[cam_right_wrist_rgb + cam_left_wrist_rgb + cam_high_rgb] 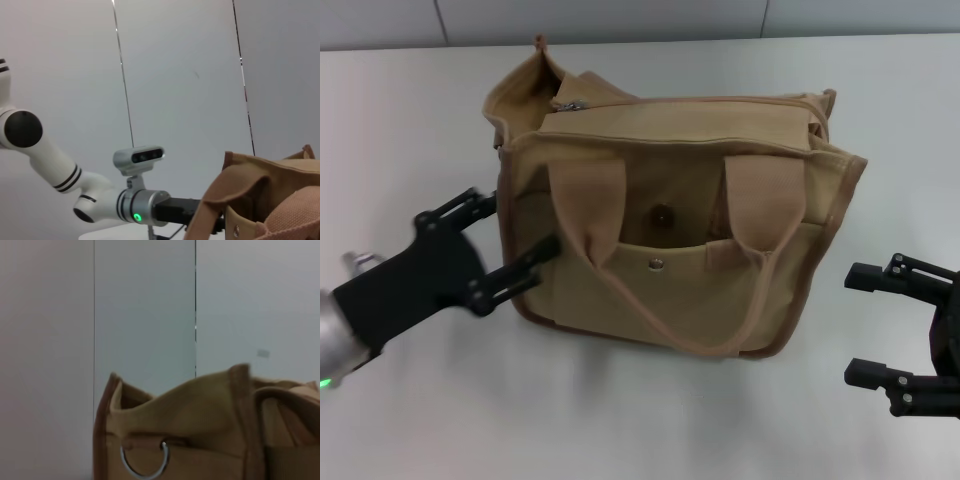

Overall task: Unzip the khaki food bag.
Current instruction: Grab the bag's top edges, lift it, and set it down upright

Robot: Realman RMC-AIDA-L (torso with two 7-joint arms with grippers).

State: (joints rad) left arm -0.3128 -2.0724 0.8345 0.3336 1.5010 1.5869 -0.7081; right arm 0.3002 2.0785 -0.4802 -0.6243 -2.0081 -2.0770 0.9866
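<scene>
The khaki food bag (680, 215) stands upright in the middle of the white table, its snap pocket and two webbing handles facing me. Its top zipper runs along the far upper edge, with the metal pull (572, 104) near the left end. My left gripper (510, 238) is open at the bag's left side, one finger behind the left edge and one against the front lower left corner. The left wrist view shows the bag's side (200, 430) and a metal ring (145, 462). My right gripper (868, 325) is open, to the right of the bag and apart from it.
The table (410, 120) is white, with a grey wall behind. The right wrist view shows the bag's front and my left arm (100, 200) beyond it.
</scene>
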